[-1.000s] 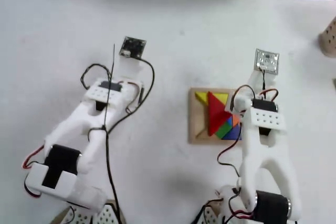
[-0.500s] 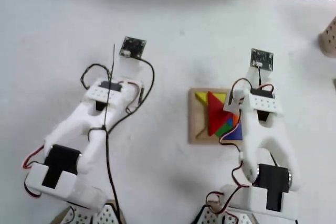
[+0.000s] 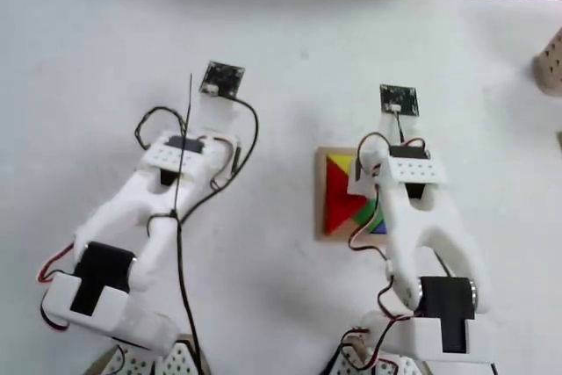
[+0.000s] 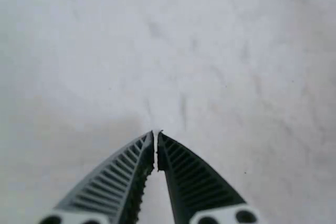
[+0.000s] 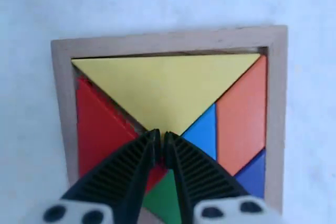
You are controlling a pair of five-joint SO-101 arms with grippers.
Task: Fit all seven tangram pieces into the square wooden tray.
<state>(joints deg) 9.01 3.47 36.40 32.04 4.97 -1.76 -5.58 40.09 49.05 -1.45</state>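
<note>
Black and ribbed, the right gripper [image 5: 160, 139] is closed to a narrow slit and holds nothing. Its tips are above the spot where the yellow triangle [image 5: 168, 85], the red piece [image 5: 100, 124] and the light blue triangle [image 5: 203, 132] meet inside the wooden tray [image 5: 168, 38]. The left gripper [image 4: 156, 139] is also closed, over the white worktop [image 4: 210, 51].

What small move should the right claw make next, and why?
Probably move the right claw left over the red piece, to push it into place. It is shut, with its tip over the seam between the yellow triangle and the red piece, and the visible pieces except the red one seem seated in the tray. It hides the rest.
</note>
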